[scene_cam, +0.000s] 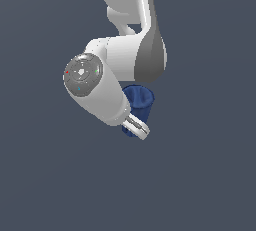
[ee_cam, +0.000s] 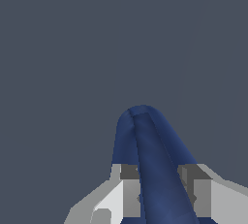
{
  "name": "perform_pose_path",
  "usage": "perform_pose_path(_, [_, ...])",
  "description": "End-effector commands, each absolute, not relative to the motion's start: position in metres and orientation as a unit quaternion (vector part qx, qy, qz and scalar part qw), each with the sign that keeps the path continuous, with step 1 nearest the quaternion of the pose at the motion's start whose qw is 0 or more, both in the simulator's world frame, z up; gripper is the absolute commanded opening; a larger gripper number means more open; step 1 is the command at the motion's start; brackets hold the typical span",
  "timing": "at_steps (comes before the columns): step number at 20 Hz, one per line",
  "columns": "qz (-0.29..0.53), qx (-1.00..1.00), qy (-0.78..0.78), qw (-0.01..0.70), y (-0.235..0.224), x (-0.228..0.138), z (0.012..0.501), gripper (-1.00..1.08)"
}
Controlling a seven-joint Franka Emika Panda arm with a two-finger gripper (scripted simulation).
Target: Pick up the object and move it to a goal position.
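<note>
The arm descends from the top of the exterior view, with its wrist section turned toward the camera and the gripper (scene_cam: 136,125) angled down toward the exterior view's right. The dark blue mug (scene_cam: 139,101) sits at the jaws, directly behind the wrist body, so that only its tapered wall and part of its rim remain visible. In the wrist view the mug's raised blue ridge fills the gap between the two fingers (ee_cam: 127,189), one on each side of it, and the wider body extends behind them. The jaws are therefore around the ridge at roughly its own width. The loop handle cannot be identified with confidence in either view; the raised blue ridge along the mug in the wrist view may be the handle. No table edge, shadow or contact line is visible under the mug, so whether it is resting on the table or is clear of it cannot be determined from these views. Judged from the closed grasp, the pick step is complete or nearly so, and the transport step is in hand. No goal marker is visible. The next move calls for a steady carry toward the goal with the grip force maintained, avoiding rapid wrist rotation that could let the tapered body slip.
</note>
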State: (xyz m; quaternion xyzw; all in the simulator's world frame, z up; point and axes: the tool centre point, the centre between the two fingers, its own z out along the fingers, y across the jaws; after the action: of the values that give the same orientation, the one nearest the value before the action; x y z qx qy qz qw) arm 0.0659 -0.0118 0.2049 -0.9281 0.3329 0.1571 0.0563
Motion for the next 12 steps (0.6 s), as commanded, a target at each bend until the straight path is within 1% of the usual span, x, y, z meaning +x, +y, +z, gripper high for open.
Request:
perform_pose_path(1, [0.158,-0.928,0.332,0.057,0.001,0.059,0.210,-1.00])
perform_pose_path(6, [0.158,-0.928,0.332,0.056,0.032,0.038,0.226,-1.00])
perform_pose_path(12, [0.158,-0.928,0.331,0.056,0.081,0.005,0.253,-1.00])
